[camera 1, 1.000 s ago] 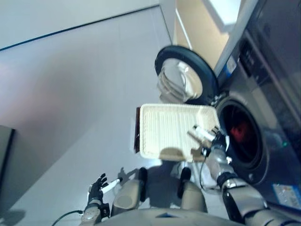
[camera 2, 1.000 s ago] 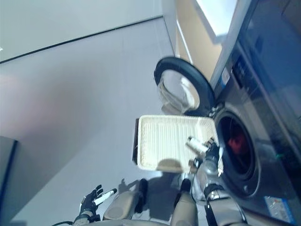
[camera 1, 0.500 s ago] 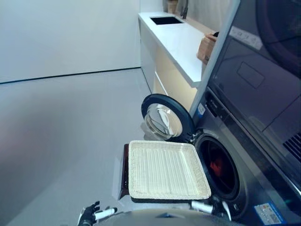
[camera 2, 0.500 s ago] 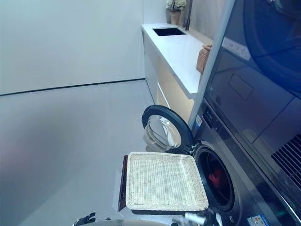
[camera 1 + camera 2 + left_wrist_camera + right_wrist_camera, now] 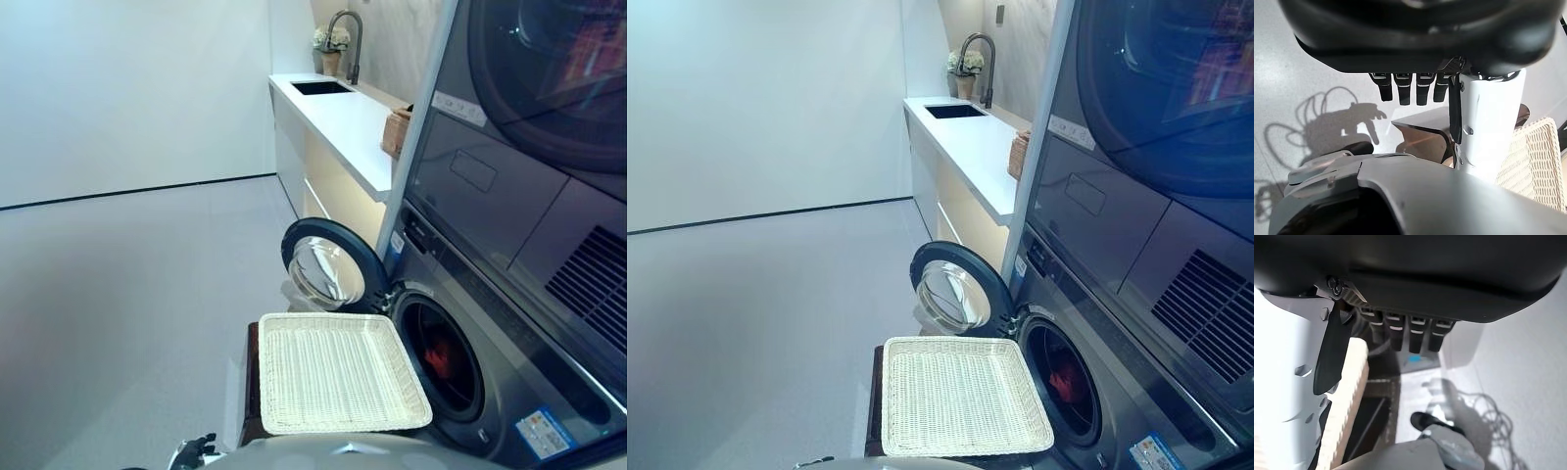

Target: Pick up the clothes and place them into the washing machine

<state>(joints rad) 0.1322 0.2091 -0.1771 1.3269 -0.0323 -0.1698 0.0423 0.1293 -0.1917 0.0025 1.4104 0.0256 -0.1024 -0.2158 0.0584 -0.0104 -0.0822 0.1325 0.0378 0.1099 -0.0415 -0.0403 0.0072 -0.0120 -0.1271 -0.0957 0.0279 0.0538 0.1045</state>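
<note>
A red garment (image 5: 437,358) lies inside the drum of the washing machine (image 5: 490,392), whose round door (image 5: 328,269) stands swung open to the left. In front of the opening sits a white wicker basket (image 5: 338,372), with nothing in it. My left hand (image 5: 1410,90) hangs low at my left side, fingers straight and holding nothing; its tips just show at the left eye view's bottom edge (image 5: 196,452). My right hand (image 5: 1400,335) hangs beside the basket's rim (image 5: 1347,396), fingers straight and empty, and is out of both eye views.
The basket rests on a dark stand (image 5: 250,392). A second machine (image 5: 549,88) is stacked above the washer. A white counter (image 5: 343,113) with a sink, tap and small wicker box (image 5: 397,127) runs along the right wall. Grey floor (image 5: 127,294) spreads to the left.
The camera has tilted up and now takes in the counter and the upper machine. My right hand, earlier raised by the drum opening, has dropped out of the eye views; my left hand shows lower.
</note>
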